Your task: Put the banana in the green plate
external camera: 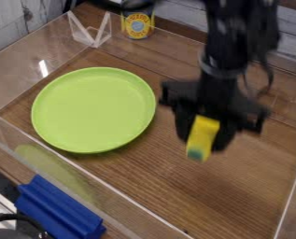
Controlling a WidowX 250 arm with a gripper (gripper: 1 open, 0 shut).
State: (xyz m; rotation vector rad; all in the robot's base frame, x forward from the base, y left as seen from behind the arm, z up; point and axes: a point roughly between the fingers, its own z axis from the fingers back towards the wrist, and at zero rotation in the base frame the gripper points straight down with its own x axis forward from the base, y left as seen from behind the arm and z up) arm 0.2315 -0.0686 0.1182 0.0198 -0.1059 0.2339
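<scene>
Wooden table (269, 177) behind clear panels, single camera view. Black gripper (207, 131) points down, jaws pinching the banana (203, 138), which hangs upright between them, clear of the wood. Left of the jaws, apart from them, lies the plate (92, 108). Below and far left sits a blue object (57, 213); beyond, a small yellow can (137, 25).

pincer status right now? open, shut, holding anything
pincer: shut on the banana, held in the air to the right of the green plate
</scene>
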